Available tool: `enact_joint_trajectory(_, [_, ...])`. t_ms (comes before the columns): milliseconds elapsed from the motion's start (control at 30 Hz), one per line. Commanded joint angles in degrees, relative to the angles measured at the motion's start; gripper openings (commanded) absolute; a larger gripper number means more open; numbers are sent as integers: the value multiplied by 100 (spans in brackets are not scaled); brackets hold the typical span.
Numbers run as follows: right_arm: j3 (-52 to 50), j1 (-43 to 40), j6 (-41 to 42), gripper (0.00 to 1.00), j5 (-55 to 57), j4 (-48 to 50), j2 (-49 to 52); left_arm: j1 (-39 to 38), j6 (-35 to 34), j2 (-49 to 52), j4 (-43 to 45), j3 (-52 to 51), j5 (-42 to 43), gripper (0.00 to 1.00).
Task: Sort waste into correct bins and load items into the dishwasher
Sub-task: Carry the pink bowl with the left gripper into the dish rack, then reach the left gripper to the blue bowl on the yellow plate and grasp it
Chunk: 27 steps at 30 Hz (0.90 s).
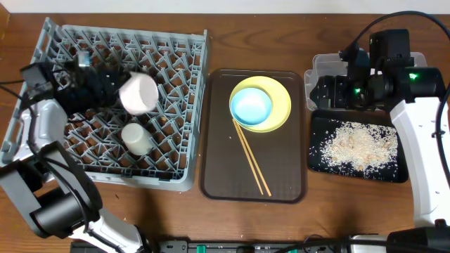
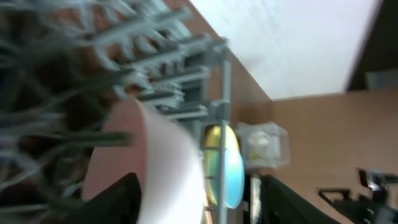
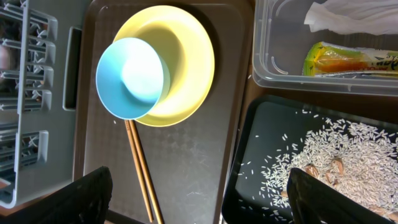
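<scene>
the pale pink-white bowl (image 1: 138, 93) is over the grey dish rack (image 1: 184, 49), which sits on the table (image 1: 260, 35) just left of the brown serving tray (image 1: 281, 179). it looks tipped up rather than lying flat, i'd guess so it can lean among the pegs, though the blur hides whether it rests on them. the left hand (image 1: 107, 90) is right at the bowl on the side away from the tray. in its own smeared view the two fingers stand apart with the bowl's wall against only one of them, so the hand reads as open, not clamped on the bowl. a small cream cup (image 1: 135, 138) stands between pegs in the same rack, also left of the tray. on the tray itself a light blue bowl (image 1: 251, 105) rests on the round yellow plate (image 1: 283, 105) at the far end, with the chopsticks (image 1: 252, 158) lying loose below them, seemingly what is left to load. right of the tray, the clear tub (image 3: 273, 59) holds the crumpled napkin (image 3: 354, 15) and the green-and-yellow wrapper (image 3: 351, 61). the black tray (image 3: 270, 124) beside it holds the rice scraps (image 3: 348, 155), keeping dry rubbish apart from food. the right hand (image 3: 199, 196) hangs over the tray's right edge, spread wide and empty, probably parked clear of the left arm's work.
</scene>
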Motion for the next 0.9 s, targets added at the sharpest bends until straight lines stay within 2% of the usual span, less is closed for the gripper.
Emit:
enact_joint_trajectory(0, [85,-33,68,88,13,-20,-15,251,48,61,-22,4,-313,78])
enact_joint_trajectory(67, [85,-33,68,88,13,-28,-15,376,46,50,-24,4,-313,85])
enact_joint_trajectory(233, [85,-33,66,88,15,-26,-15,518,44,-354,-44,4,-448,86])
enact_joint_trajectory(367, [85,-33,70,88,227,-28,-15,214,48,-986,-358,4,-1427,87])
enact_joint_trajectory(533, [85,-33,350,88,817,-22,-15,-907,42,-1832,-894,4,-3163,87])
enact_joint_trajectory(600, [85,-33,570,89,1233,-22,-15,-1930,48,-2120,-1167,4,-3665,87])
enact_joint_trajectory(733, [85,-61,721,99,1443,-44,-15,-3080,44,-2201,-1233,4,-4017,87])
enact_joint_trajectory(867, [85,-271,883,99,1526,-162,-15,-4092,-308,-2074,-581,4,-4103,87])
